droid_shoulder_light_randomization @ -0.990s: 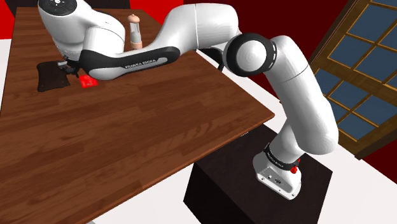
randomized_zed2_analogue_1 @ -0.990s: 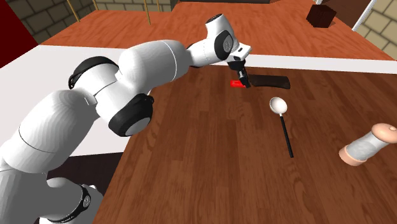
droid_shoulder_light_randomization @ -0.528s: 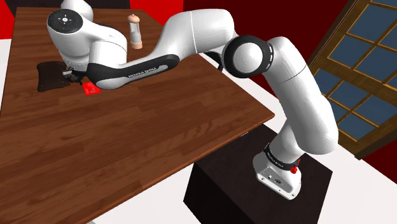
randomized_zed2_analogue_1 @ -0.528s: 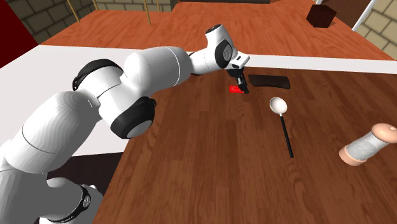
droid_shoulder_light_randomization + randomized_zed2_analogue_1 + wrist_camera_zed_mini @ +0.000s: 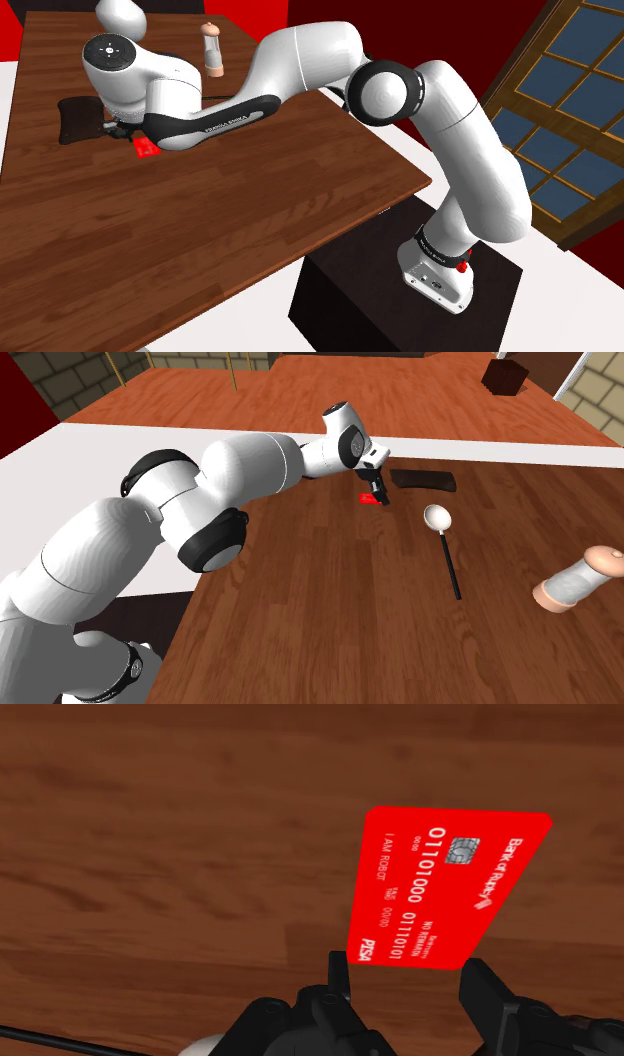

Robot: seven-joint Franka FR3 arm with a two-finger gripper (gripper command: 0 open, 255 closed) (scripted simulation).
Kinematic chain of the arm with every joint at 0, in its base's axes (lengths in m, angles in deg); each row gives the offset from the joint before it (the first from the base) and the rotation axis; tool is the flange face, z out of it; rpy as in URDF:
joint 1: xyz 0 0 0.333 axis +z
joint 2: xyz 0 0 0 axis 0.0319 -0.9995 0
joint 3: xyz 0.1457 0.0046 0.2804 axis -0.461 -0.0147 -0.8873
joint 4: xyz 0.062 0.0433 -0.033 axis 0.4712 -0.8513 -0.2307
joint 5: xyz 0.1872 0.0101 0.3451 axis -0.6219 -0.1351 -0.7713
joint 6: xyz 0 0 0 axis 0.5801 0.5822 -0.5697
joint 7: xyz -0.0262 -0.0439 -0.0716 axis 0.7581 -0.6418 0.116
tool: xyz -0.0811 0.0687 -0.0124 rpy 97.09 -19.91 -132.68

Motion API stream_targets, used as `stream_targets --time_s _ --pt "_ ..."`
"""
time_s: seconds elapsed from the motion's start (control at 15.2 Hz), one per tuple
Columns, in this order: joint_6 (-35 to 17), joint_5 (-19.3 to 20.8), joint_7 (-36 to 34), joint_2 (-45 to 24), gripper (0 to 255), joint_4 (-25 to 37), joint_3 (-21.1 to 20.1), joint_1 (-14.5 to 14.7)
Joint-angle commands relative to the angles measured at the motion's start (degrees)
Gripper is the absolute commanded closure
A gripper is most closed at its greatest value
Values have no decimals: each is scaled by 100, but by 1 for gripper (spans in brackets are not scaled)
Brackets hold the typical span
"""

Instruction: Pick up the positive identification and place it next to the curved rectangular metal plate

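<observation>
A red bank-style card (image 5: 440, 884) with white print and a chip is clasped by its short end between my black fingers. My gripper (image 5: 410, 972) is shut on it and holds it tilted, low over the wooden table (image 5: 200, 240). From the shoulder view, the red card (image 5: 148, 150) hangs just right of the dark curved plate (image 5: 72, 118), with the gripper (image 5: 122, 130) between the two. In the second exterior view, the card (image 5: 372, 498) sits left of the plate (image 5: 425, 479), under the gripper (image 5: 378, 490).
A white spoon (image 5: 437, 517) with a long black handle lies on the table near the plate. A pale bottle-like object (image 5: 575, 582) lies toward the second exterior view's right and stands at the table's far side (image 5: 212, 50). The stand (image 5: 400, 300) is beside the table's edge.
The gripper has carried the red card a little away from the dark plate, down and right in the shoulder view, and the arm's wrist has turned.
</observation>
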Motion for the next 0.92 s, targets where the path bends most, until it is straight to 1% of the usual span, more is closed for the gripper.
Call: stream_targets --time_s 0.0,0.2,0.26,0.59,0.86 --pt "-4 2 -3 -2 255 -2 1 0" --pt "-3 2 -3 -1 255 -2 1 0" --pt "-3 2 -3 -1 0 -2 1 0" --pt "-3 2 -3 -1 0 -2 1 0" --pt "173 -112 -142 704 0 -657 -166 -97"
